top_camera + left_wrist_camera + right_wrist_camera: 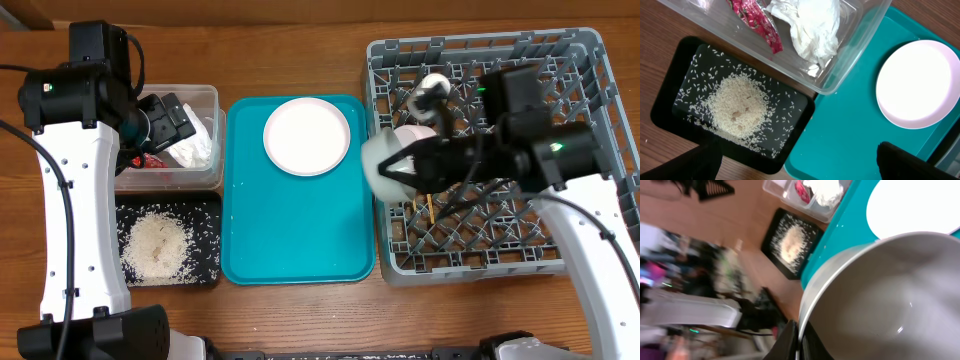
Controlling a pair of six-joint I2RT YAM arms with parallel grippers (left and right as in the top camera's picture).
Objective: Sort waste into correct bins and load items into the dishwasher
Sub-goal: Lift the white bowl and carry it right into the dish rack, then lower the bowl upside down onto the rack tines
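Pale greenish-white bowl pinched in right jaws over grey rack; left jaws spread above clear tub

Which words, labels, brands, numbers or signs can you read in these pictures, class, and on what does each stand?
No text can be read.
Red wrapper in the clear tub: pale marks that may be print, too small and crumpled to read.
Plate, pale bowl, teal tray, black tray, grey rack: no lettering visible.
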